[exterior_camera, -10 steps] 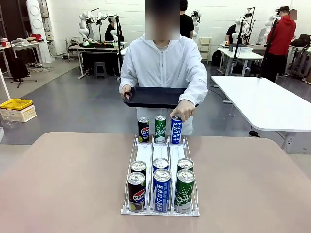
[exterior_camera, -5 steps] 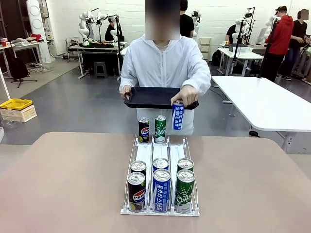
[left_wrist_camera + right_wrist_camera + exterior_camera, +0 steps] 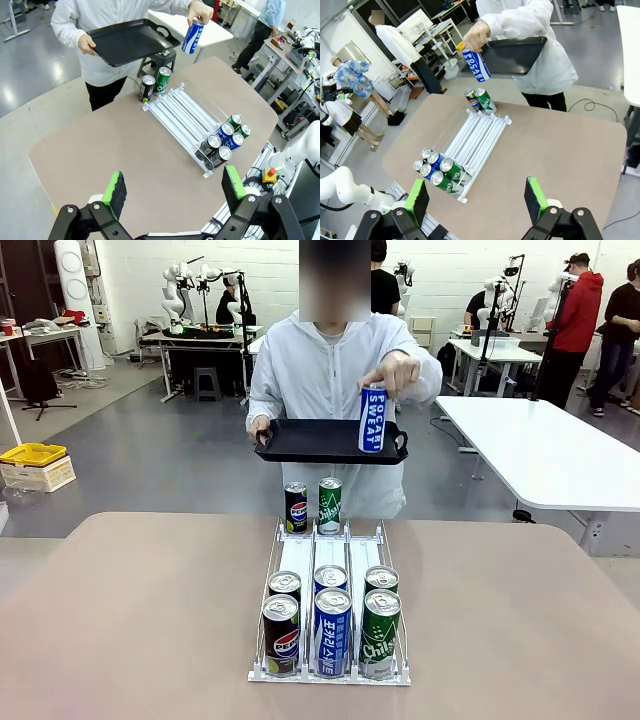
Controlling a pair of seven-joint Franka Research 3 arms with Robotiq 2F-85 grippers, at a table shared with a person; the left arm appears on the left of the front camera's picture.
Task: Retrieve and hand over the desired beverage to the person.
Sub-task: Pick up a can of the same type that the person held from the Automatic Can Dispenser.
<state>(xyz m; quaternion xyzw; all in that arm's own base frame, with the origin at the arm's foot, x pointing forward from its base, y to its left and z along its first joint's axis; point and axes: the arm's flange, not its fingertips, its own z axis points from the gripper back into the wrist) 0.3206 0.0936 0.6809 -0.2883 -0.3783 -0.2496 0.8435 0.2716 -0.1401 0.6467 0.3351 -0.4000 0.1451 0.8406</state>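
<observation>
Holding 1 blue can (image 3: 372, 420): person (image 3: 335, 370); rack (image 3: 297, 558) w/ 6 cans (image 3: 333, 625), 2 more behind it

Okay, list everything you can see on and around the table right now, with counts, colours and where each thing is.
Tan table: one, brown, spans the foreground.
Clear three-lane can rack: one, white rails, table centre.
Near slim cans: six, two black, two blue, two green, packed at the rack's near end.
Far black can: one, just behind the rack's far end, in line with the left lane.
Far green can: one, beside it, in line with the middle lane.
Blue Pocari Sweat can: one, blue and white, held in the air in front of the tray.
Black plastic tray: one, held level beyond the table.
Person: one, white hooded jacket, far side; one hand grips the blue can, the other hand holds the tray.
Left gripper: jaws open, above the table.
Right gripper: jaws open, above the table.
</observation>
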